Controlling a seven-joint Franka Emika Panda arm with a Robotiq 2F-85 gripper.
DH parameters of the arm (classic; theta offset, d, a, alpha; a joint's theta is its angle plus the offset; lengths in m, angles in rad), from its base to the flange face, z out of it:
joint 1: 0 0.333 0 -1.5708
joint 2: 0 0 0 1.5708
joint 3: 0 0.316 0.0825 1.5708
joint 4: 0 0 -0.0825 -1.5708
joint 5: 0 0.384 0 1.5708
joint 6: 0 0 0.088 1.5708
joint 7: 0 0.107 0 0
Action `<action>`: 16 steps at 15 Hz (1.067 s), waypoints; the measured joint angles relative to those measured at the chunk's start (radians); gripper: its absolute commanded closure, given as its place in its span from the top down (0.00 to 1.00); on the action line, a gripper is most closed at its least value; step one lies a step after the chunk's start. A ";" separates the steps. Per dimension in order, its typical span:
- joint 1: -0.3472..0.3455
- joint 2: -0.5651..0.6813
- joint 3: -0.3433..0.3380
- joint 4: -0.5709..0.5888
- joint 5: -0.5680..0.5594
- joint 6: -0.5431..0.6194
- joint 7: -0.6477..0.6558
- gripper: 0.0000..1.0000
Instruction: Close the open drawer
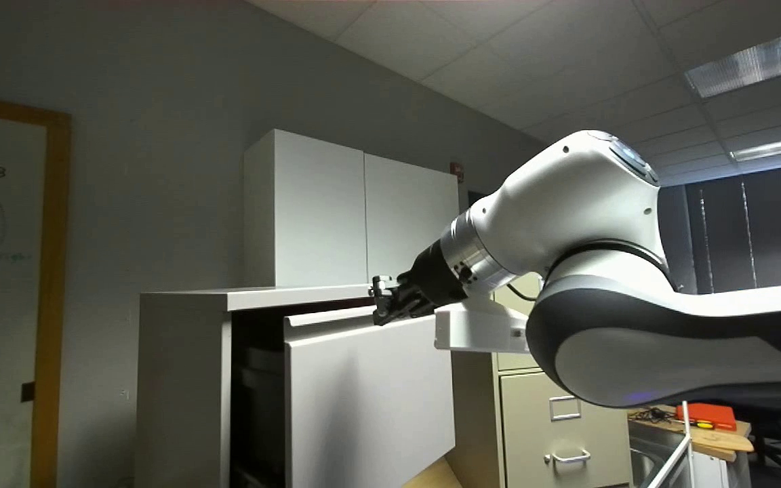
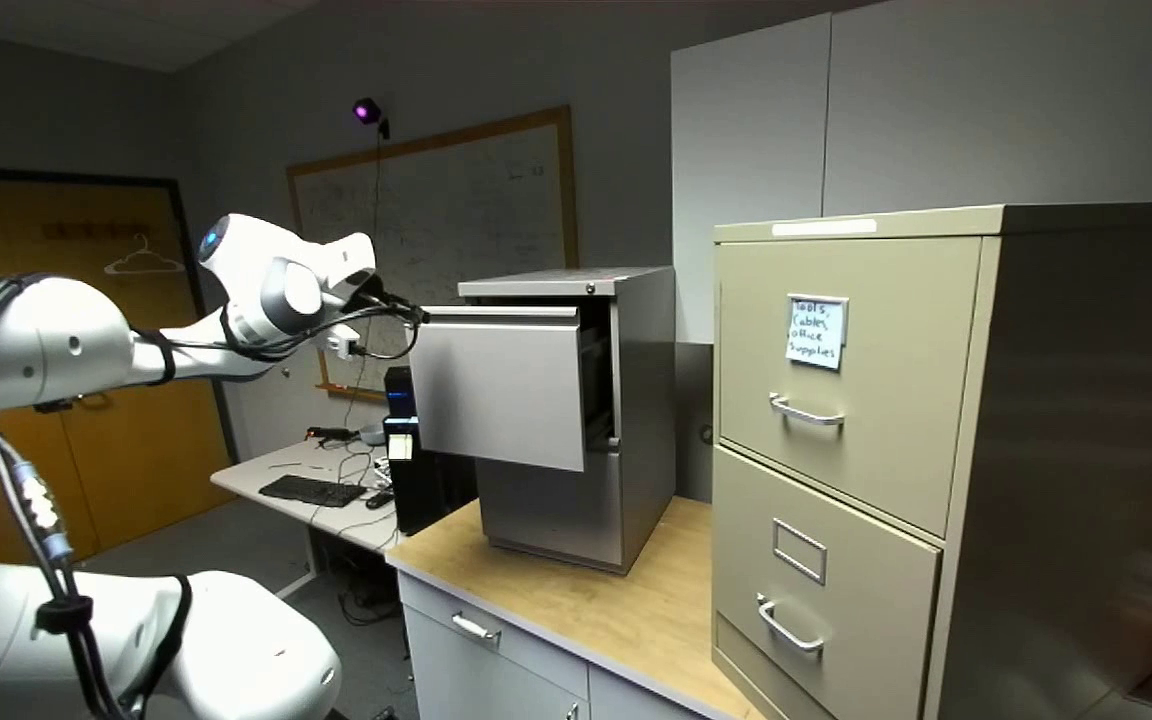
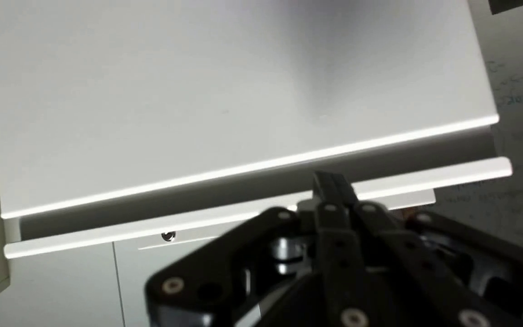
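Note:
The light-grey flat-fronted drawer [image 1: 370, 400] stands pulled out of the low cabinet [image 1: 180, 379]. Its dark interior shows at the side in both exterior views, and the drawer front [image 2: 496, 390] has a recessed lip along its top. My gripper [image 1: 378, 299] is at the top edge of the drawer front; it also shows at that edge in an exterior view [image 2: 422, 315]. In the wrist view the fingertips [image 3: 334, 177] are together with nothing between them, over the groove and lip of the drawer front [image 3: 175, 91]. I cannot tell whether they touch it.
A beige filing cabinet [image 2: 856, 400] with handled drawers stands beside the low cabinet [image 2: 648, 420]. Both stand by a wooden countertop [image 2: 536, 530]. A white two-door cupboard [image 1: 319, 210] is behind. A desk [image 2: 266, 470] with a keyboard and a black computer tower [image 2: 436, 490] are on the far side.

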 measured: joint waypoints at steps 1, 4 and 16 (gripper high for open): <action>0.000 0.018 -0.011 0.006 0.021 0.017 -0.016 0.00; 0.003 0.076 -0.037 0.036 0.079 0.046 -0.062 0.00; 0.015 0.333 -0.065 0.229 0.177 0.061 -0.120 0.00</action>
